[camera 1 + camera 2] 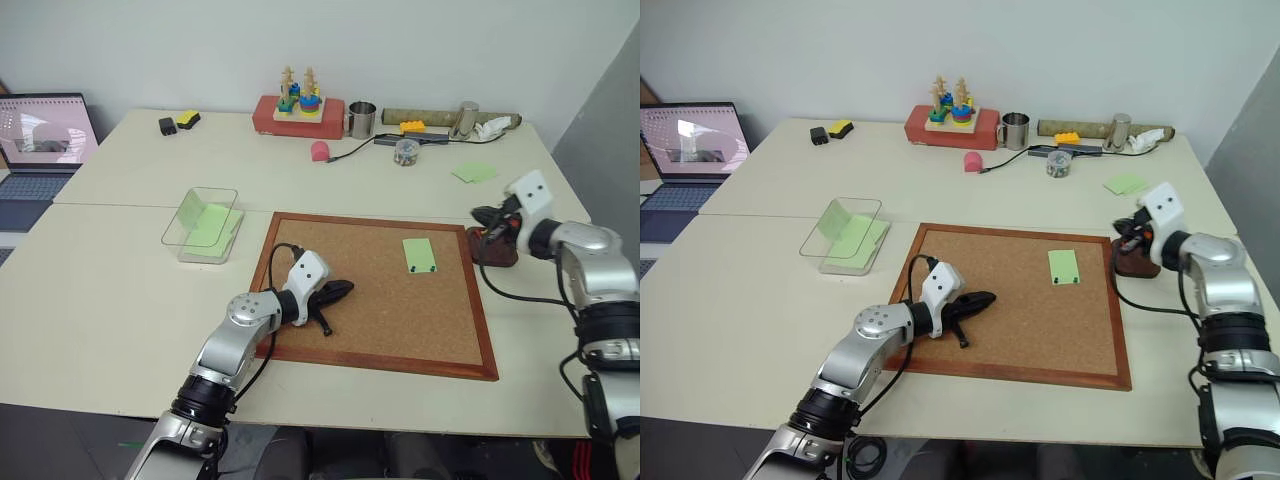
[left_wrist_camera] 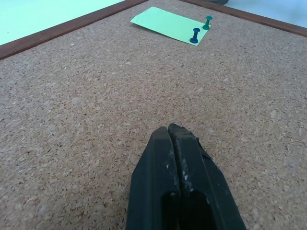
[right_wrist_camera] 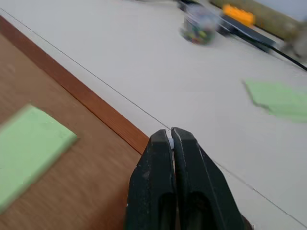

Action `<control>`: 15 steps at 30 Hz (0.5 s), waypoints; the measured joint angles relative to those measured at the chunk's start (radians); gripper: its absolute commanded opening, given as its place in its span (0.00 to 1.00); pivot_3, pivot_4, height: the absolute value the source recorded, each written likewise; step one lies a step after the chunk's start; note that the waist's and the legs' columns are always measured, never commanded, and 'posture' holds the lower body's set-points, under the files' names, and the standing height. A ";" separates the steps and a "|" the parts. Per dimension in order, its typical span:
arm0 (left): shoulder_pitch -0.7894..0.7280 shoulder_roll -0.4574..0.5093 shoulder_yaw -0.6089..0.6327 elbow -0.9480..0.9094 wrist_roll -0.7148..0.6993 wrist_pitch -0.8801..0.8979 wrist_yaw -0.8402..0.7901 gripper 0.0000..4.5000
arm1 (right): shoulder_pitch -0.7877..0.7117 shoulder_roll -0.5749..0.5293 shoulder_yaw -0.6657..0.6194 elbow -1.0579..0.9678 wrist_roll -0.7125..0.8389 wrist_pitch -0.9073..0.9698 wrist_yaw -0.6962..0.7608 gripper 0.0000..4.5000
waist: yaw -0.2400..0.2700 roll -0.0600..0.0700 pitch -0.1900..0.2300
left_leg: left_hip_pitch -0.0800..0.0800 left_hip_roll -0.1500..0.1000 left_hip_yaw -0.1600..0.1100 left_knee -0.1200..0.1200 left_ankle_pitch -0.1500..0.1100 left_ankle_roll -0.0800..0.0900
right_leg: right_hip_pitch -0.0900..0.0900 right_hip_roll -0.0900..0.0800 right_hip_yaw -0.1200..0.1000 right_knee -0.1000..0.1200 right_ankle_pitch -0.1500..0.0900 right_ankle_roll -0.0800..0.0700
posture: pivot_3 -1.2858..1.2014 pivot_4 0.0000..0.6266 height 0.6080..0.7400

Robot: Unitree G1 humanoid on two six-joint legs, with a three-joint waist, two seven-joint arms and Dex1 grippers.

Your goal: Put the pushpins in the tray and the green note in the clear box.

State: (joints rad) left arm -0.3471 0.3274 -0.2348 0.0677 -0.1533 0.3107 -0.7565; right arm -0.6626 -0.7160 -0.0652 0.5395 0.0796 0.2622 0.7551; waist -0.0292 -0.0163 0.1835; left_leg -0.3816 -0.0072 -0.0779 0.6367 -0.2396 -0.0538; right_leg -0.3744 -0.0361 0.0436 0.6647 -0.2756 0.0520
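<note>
Resting on the cork board (image 1: pixel 400 320), lower centre of the head view, the left gripper (image 1: pixel 338 291) is seen pressed fully shut with nothing between the fingers. The right gripper (image 1: pixel 487 213), at the right edge, is clamped shut on a small whitish pushpin, positioned over the tray (image 1: pixel 493 251) just beside the board's right frame. The green note (image 1: pixel 419 254) is pinned to the board's upper right by two pushpins (image 2: pixel 200 29) along its lower edge, one blue, one green. The clear box (image 1: pixel 203 224) is placed left of the board, green paper inside. No readable labels or writing are found; text on the laptop (image 1: pixel 40 140) screen, upper left, cannot be made out.
</note>
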 measured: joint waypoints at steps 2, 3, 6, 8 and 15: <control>-0.001 0.000 0.000 0.001 0.000 0.002 0.001 0.00 | 0.019 -0.006 0.005 0.015 -0.019 0.016 -0.014 0.00 | -0.001 0.000 0.000 | 0.000 0.000 0.000 0.000 0.000 0.000 | 0.000 0.000 0.000 0.000 0.000 0.000 | 0.52 0.24 1.00; -0.001 0.000 0.000 0.002 0.000 0.002 0.001 0.00 | 0.021 -0.007 0.007 0.017 -0.020 0.018 -0.015 0.05 | -0.001 0.000 0.000 | 0.000 0.000 0.000 0.000 0.000 0.000 | 0.000 0.000 0.001 0.000 0.000 0.000 | 0.52 0.24 1.00; -0.006 -0.001 -0.001 0.005 0.000 0.002 0.001 0.00 | 0.022 -0.007 0.009 0.027 -0.021 0.022 -0.020 0.16 | -0.002 0.000 0.000 | 0.000 0.000 0.000 0.001 0.000 0.000 | 0.000 0.000 0.001 0.000 0.000 0.000 | 0.52 0.24 1.00; -0.009 -0.001 -0.001 0.007 0.000 0.002 0.000 0.00 | 0.022 -0.004 0.009 0.042 -0.021 0.024 -0.021 0.25 | 0.000 0.000 0.000 | 0.000 0.000 0.000 0.001 0.000 0.000 | 0.001 0.000 0.000 -0.001 0.000 0.001 | 0.52 0.24 1.00; -0.012 -0.001 -0.001 0.013 0.000 -0.003 -0.001 0.00 | 0.021 0.002 0.009 0.082 -0.021 0.023 -0.028 0.58 | 0.000 0.001 0.000 | 0.000 0.000 0.000 0.001 0.000 0.000 | 0.001 0.000 0.000 -0.001 0.000 0.001 | 0.52 0.24 1.00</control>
State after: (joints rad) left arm -0.3590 0.3267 -0.2359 0.0806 -0.1532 0.3073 -0.7574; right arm -0.6413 -0.7138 -0.0557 0.6218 0.0590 0.2853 0.7267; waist -0.0294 -0.0157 0.1832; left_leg -0.3818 -0.0074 -0.0776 0.6378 -0.2395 -0.0537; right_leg -0.3737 -0.0360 0.0440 0.6640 -0.2753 0.0526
